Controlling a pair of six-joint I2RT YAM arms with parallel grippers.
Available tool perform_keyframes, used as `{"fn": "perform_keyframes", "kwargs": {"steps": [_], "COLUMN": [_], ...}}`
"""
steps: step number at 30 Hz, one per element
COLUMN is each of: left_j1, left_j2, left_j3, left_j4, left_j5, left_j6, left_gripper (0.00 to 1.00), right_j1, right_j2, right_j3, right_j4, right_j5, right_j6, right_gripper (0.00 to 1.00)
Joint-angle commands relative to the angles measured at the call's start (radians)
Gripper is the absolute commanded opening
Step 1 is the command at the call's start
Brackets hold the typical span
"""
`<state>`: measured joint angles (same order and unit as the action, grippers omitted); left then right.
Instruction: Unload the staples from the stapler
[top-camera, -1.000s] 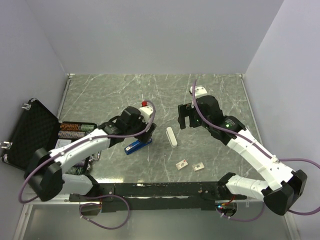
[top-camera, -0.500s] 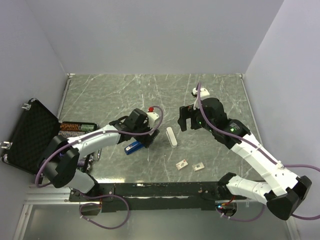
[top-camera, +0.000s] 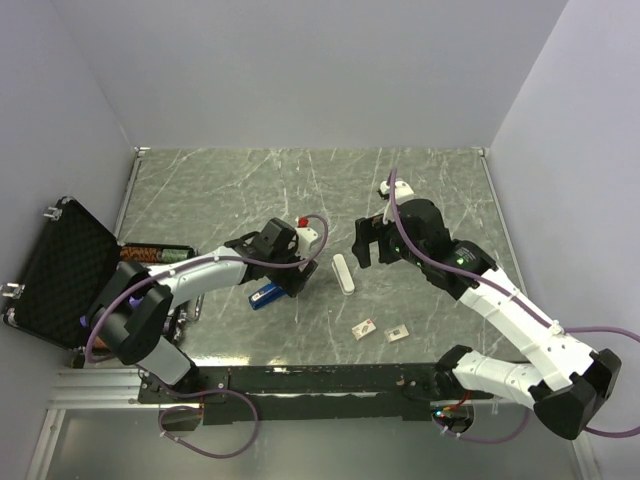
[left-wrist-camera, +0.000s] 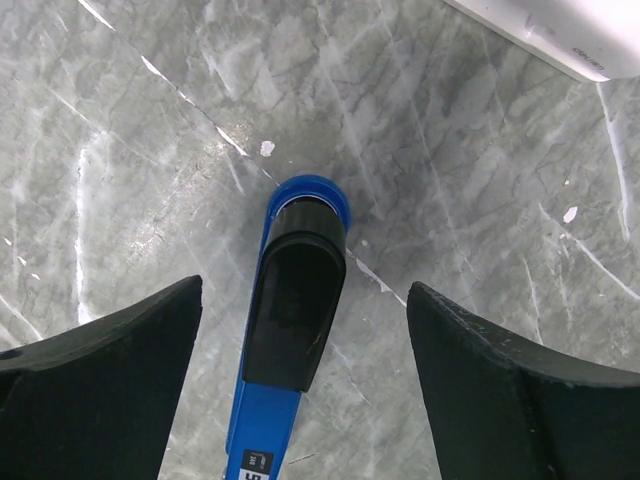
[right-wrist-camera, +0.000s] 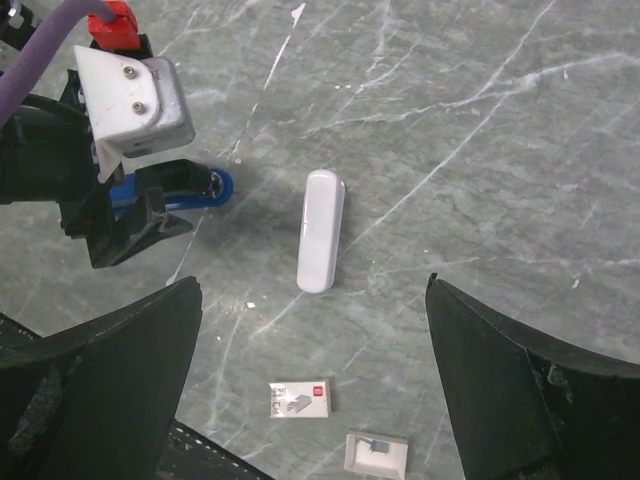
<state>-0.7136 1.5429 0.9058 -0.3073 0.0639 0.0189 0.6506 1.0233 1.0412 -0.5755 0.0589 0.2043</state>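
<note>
Top external: the stapler (top-camera: 268, 293) lies flat on the grey table (top-camera: 200, 190), at about 8 o'clock from the white bar (top-camera: 344, 273). The left gripper (top-camera: 292, 278) hangs over the stapler's 2 o'clock end. The right gripper (top-camera: 367, 246) hovers at 1 o'clock from the white bar, with its fingers spread. Two small cards (top-camera: 364, 327) lie at 5 o'clock from the bar, and an open black case (top-camera: 60, 270) sits at the table's 9 o'clock edge.

Left wrist: the left gripper's fingers (left-wrist-camera: 110, 380) stand wide apart on either side of the stapler's black end, touching neither side. The stapler's rounded blue tip points to 12 o'clock.

Right wrist: the right gripper's fingers (right-wrist-camera: 100, 370) are spread wide and hold nothing. The white bar lies between and beyond them, and the stapler is at 10 o'clock, under the left gripper.
</note>
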Motion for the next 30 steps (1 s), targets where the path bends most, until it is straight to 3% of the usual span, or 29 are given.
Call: {"fn": "perform_keyframes", "kwargs": {"steps": [1, 16, 21, 25, 30], "left_j1": [0.005, 0.008, 0.008, 0.009, 0.012], "left_j2": [0.009, 0.042, 0.052, 0.054, 0.037], "left_j3": [0.038, 0.054, 0.062, 0.065, 0.061], "left_j4": [0.03, 0.02, 0.008, 0.007, 0.008], "left_j5": [0.033, 0.027, 0.008, -0.001, -0.019], "left_j6": [0.01, -0.004, -0.01, -0.011, -0.05], "left_gripper": [0.86, 0.68, 0.53, 0.51, 0.39], "right_j1": [0.009, 0.018, 0.021, 0.023, 0.024], "right_j2": [0.001, 0.017, 0.021, 0.023, 0.017], "right_j3": [0.003, 0.005, 0.008, 0.008, 0.01], "right_j4": [0.032, 0.026, 0.023, 0.022, 0.016], "right_j5": [-0.007, -0.002, -0.001, -0.001, 0.005], "right_j6": [0.006, 0.012, 0.012, 0.014, 0.017], "right_gripper": [1.0, 1.0, 1.0, 1.0, 1.0]}}
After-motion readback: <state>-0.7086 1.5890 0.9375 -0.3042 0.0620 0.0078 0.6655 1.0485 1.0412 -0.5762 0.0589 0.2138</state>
